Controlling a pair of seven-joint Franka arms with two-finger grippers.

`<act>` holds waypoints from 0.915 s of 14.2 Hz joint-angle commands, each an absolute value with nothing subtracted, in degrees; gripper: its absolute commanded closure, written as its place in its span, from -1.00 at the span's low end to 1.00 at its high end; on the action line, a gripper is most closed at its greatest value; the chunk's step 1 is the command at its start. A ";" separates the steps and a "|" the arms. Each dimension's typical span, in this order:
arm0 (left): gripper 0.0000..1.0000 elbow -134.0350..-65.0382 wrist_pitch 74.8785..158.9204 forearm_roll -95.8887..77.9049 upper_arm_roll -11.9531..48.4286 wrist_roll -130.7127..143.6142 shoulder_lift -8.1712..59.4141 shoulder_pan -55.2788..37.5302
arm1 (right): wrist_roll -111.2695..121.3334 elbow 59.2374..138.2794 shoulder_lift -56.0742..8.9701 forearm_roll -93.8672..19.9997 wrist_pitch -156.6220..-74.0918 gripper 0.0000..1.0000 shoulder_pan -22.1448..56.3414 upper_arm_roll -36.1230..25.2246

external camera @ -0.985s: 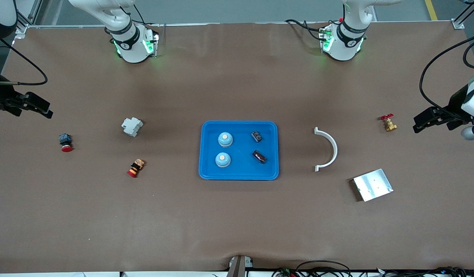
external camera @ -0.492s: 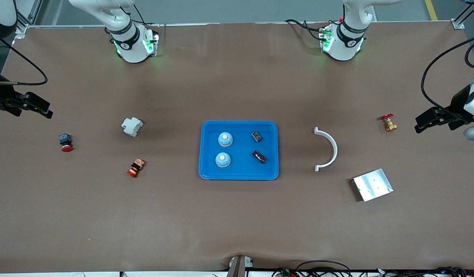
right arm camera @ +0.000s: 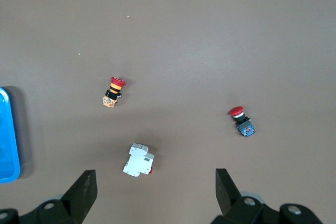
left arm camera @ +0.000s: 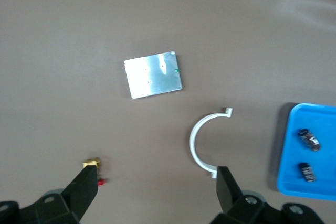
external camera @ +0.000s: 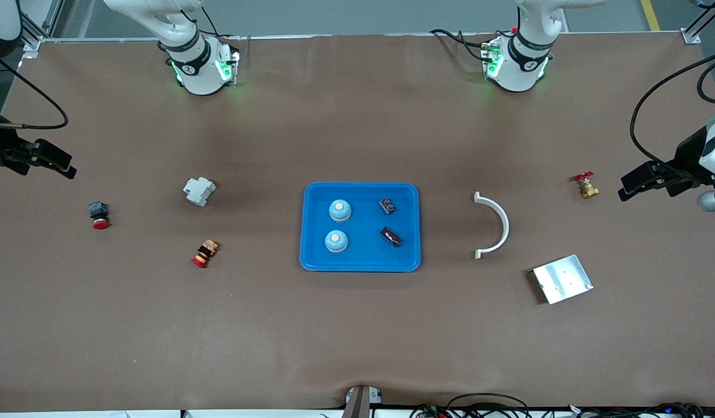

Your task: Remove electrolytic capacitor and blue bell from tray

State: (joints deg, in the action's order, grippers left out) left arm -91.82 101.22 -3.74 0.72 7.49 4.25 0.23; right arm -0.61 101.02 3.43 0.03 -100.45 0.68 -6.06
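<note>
A blue tray [external camera: 312,255] lies mid-table. It holds two pale blue domed bells [external camera: 340,210] [external camera: 336,241] and two small dark capacitors [external camera: 387,205] [external camera: 392,236]. In the left wrist view the tray [left arm camera: 291,148] and both capacitors [left arm camera: 310,139] [left arm camera: 307,172] show at the edge. My left gripper [external camera: 630,188] [left arm camera: 155,192] hangs open and empty over the left arm's end of the table, beside a brass valve. Over the right arm's end, my right gripper [external camera: 67,168] [right arm camera: 155,192] is also open and empty. The right wrist view catches only the tray's rim [right arm camera: 6,135].
Toward the right arm's end lie a white circuit breaker [external camera: 199,190] [right arm camera: 138,160], a red push button [external camera: 99,215] [right arm camera: 241,121] and an orange-black button [external camera: 205,253] [right arm camera: 112,92]. Toward the left arm's end: a white curved bracket [external camera: 495,225] [left arm camera: 195,145], a metal plate [external camera: 562,278] [left arm camera: 153,74], a brass valve [external camera: 585,186] [left arm camera: 92,161].
Both grippers have shifted only slightly in the air at their ends of the table. Nothing on the table has moved.
</note>
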 commanded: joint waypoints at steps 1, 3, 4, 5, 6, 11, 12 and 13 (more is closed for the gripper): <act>-1.00 -90.79 98.28 -8.07 1.14 11.32 3.69 0.35 | -1.32 101.78 4.48 0.35 -100.63 -1.00 0.09 -5.62; -1.00 -90.70 96.07 -11.94 3.32 19.12 2.03 -0.78 | -1.32 102.04 4.48 0.35 -100.63 -1.00 0.09 -5.62; -1.00 -90.62 96.06 -11.60 5.78 22.55 1.93 -0.70 | -1.32 102.04 4.40 0.35 -100.72 -1.00 0.09 -5.62; -1.00 -90.09 96.06 -11.95 8.06 26.33 1.93 -0.79 | -1.32 102.04 4.39 0.35 -100.81 -1.00 0.09 -5.62; -1.00 -87.83 96.06 -11.95 10.44 30.72 2.28 -0.97 | -1.32 102.04 4.39 0.35 -100.90 -1.00 0.09 -5.62; -1.00 -86.31 97.20 -10.90 20.56 47.43 7.19 -4.03 | -1.32 102.13 4.31 0.35 -101.25 -1.00 0.09 -5.62; -1.00 -86.22 98.43 -9.68 20.65 50.85 8.95 -6.22 | -1.32 102.13 4.31 0.35 -101.42 -1.00 0.17 -5.54; -1.00 -86.22 99.66 -8.71 20.74 53.24 10.79 -7.89 | -1.32 102.04 4.31 0.35 -101.43 -1.00 0.26 -5.54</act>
State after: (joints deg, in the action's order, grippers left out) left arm -87.89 98.08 -10.58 20.53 49.02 6.42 -5.44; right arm -0.61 101.24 3.42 0.03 -100.82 0.67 -6.05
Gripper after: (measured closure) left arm 0.000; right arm 0.000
